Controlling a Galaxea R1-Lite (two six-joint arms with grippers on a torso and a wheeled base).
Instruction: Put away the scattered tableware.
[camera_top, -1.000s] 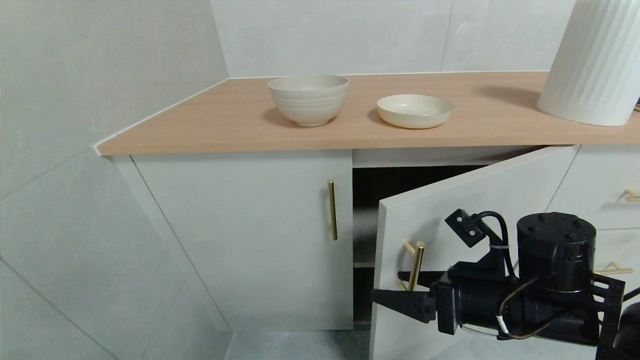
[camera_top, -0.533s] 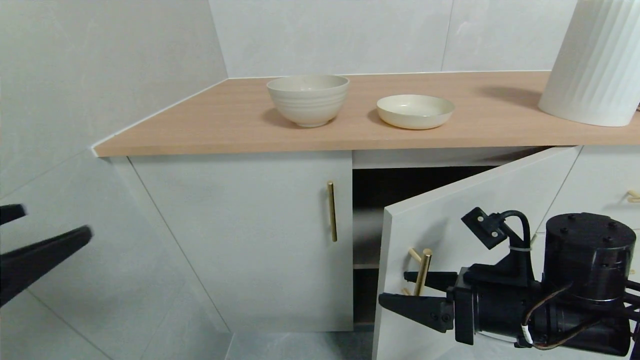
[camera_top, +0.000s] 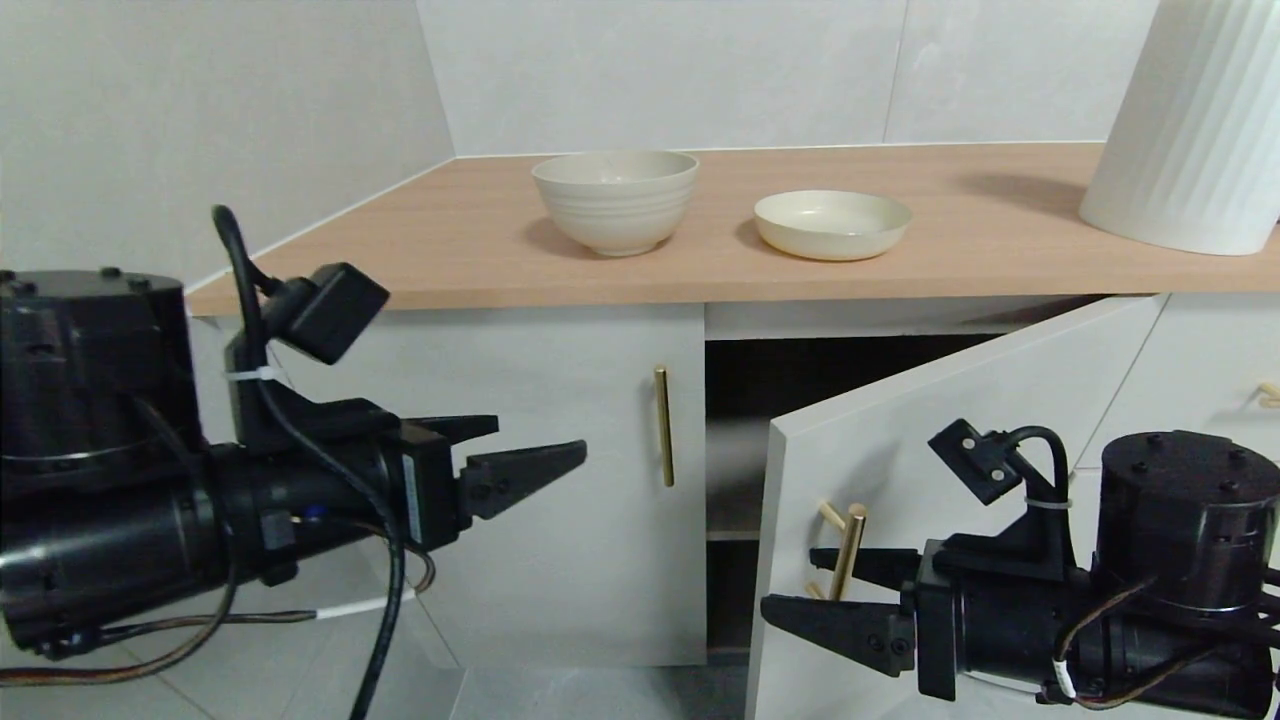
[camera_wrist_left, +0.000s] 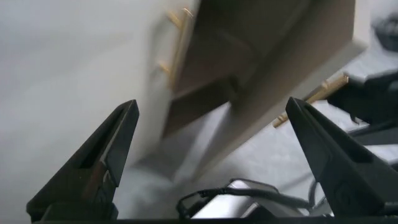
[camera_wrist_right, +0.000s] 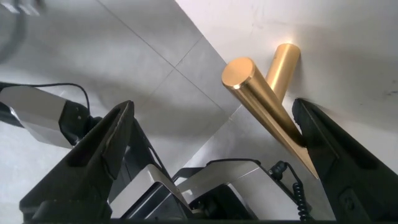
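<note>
Spotter: Bowl (camera_top: 615, 200) and shallow dish (camera_top: 832, 223) sit side by side, not touching, up on the wooden surface (camera_top: 450, 250), right above the cabinet.

Caller: And your right gripper (camera_top: 790, 578)?

Spotter: Low, at the open cabinet door (camera_top: 950, 400). Jaws spread wide, the door's gold handle (camera_wrist_right: 261, 102) between them, nearer one finger, not clamped.

Caller: Your left gripper (camera_top: 540, 438)?

Spotter: Out in front of the closed door (camera_top: 560, 380), level with its handle (camera_top: 663, 425) and pointing toward it. Jaws wide there too, holding nothing.

Caller: Anything else up top?

Spotter: You've got a white ribbed container (camera_top: 1190, 130) at the surface's right end, well apart from the dish.
</note>
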